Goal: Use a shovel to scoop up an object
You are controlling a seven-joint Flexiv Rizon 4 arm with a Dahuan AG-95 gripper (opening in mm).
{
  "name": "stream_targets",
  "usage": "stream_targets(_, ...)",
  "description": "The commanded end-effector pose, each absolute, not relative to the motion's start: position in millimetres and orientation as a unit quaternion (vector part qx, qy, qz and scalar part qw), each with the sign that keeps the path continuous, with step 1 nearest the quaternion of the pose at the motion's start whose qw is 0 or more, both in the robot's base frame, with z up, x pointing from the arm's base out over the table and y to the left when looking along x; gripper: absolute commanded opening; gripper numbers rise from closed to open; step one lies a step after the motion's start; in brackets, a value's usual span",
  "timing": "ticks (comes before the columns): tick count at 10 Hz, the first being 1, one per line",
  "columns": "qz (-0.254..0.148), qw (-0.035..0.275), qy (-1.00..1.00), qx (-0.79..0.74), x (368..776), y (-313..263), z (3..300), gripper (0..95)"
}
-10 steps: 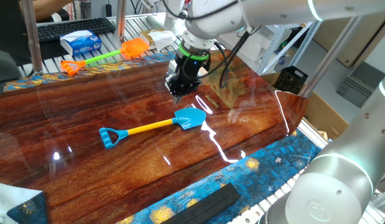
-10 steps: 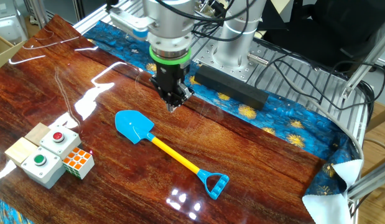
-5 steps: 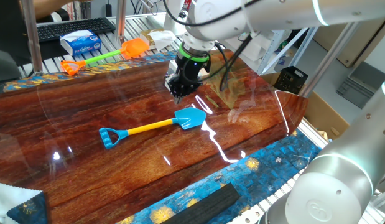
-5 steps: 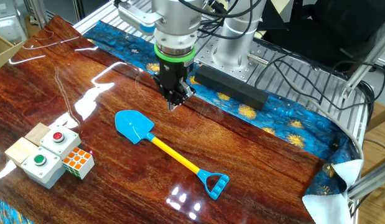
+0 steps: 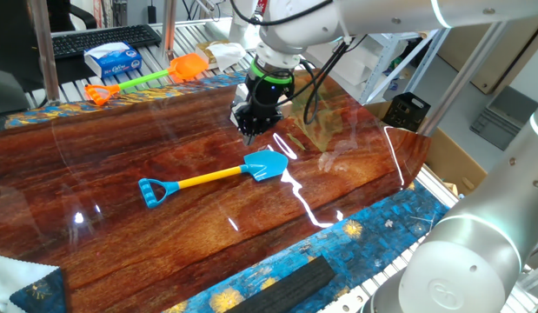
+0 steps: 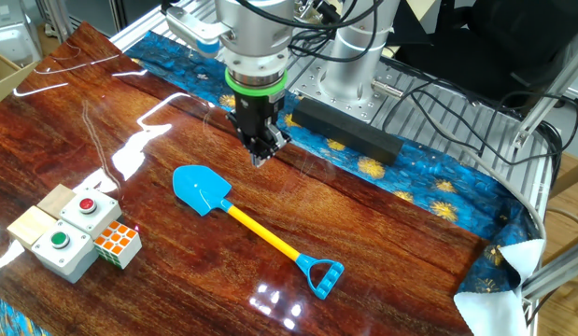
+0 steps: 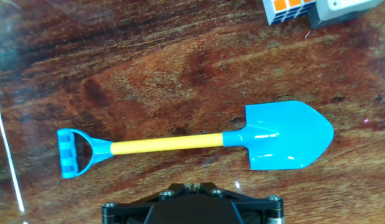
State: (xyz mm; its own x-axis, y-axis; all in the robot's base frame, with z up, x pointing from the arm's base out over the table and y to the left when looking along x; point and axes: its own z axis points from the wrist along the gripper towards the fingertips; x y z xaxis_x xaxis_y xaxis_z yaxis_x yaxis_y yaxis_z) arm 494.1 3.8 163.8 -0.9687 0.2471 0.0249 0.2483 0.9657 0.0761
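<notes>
A small plastic toy shovel with a light-blue blade, yellow shaft and blue D-shaped handle (image 6: 246,227) lies flat on the glossy reddish-brown wooden surface (image 6: 429,252), near the middle of both fixed views. In the hand view it runs across the frame, handle at the left and blade at the right, and nothing touches it. Above it hangs the robot's dark gripper (image 6: 260,154) below a green ring, pointing straight down, with its tip just above and beyond the blade in the other fixed view and apart from the shovel. The fingers are pressed fully together and hold nothing. In the hand view only the dark base of the gripper shows at the bottom edge. The small Rubik's cube with white, orange and red sticker squares (image 6: 118,245) sits at the lower left of the other fixed view, well apart from the blade, right beside two light-grey boxes, one with a red button (image 6: 86,208) and one with a green button (image 6: 61,245); whether the cube touches them is hard to tell. In one fixed view a second toy shovel with an orange blade and green shaft (image 5: 147,78) lies at the upper left, beyond the wooden surface.
</notes>
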Motion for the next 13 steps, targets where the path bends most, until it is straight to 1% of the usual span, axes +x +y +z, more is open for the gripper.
stream_targets(1,-0.038,0.007,-0.992,-0.122,495.3,4.0,163.0,0.0)
stream_targets(3,-0.036,0.015,-0.992,-0.124,495.3,4.1,162.9,0.0)
stream_targets(6,-0.026,0.013,-0.990,-0.135,495.2,4.4,163.1,0.0)
stream_targets(9,-0.022,0.020,-0.989,-0.143,495.2,4.5,163.0,0.0)
stream_targets(10,-0.014,0.019,-0.989,-0.144,495.2,4.6,162.7,0.0)
stream_targets(13,-0.012,0.018,-0.988,-0.154,495.5,5.0,161.2,0.0)
